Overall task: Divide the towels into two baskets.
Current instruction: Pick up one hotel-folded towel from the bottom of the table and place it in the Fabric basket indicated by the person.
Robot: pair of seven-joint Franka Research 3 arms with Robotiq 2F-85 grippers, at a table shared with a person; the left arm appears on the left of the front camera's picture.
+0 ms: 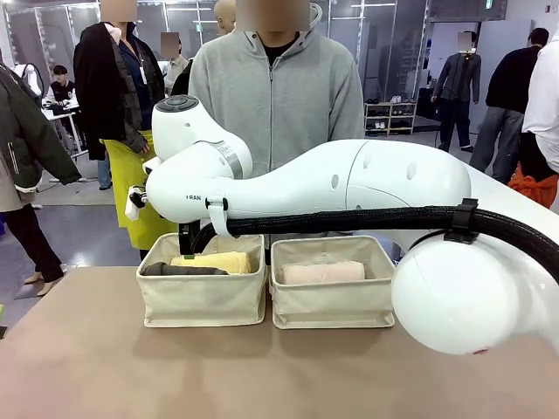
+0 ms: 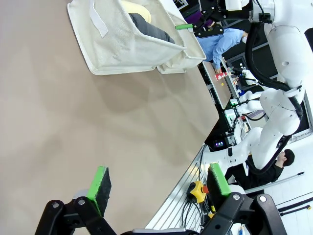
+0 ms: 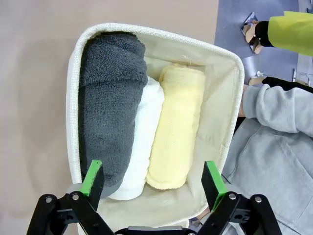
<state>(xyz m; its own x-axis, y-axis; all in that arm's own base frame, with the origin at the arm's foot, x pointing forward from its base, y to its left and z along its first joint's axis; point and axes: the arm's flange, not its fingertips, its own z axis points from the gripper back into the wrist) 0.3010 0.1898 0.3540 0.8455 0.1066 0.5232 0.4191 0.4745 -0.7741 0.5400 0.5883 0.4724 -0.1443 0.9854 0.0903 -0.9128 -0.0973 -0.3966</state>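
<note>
Four rolled towels sit in two cream canvas baskets standing side by side on the tan table (image 1: pixel 87 367). The left basket (image 1: pixel 203 301) holds three rolls lying parallel: a dark grey towel (image 3: pixel 110 107), a white towel (image 3: pixel 139 147) partly tucked under it in the middle, and a pale yellow towel (image 3: pixel 173 127). The right basket (image 1: pixel 332 301) holds a single pale pink towel (image 1: pixel 323 272). That count is three on one side and one on the other, so the split looks uneven; moving one roll across would likely make it two and two.

The right gripper (image 3: pixel 152 178) hangs directly above the left basket, its green-padded fingers spread wide and holding nothing, lined up roughly over the white and yellow rolls. The left gripper (image 2: pixel 159 183) hovers over bare table nearer the robot, well apart from the baskets, fingers also spread and empty. How deep the white roll sits is hard to judge. A person in a grey hoodie (image 1: pixel 275 96) stands at the far side.
</note>
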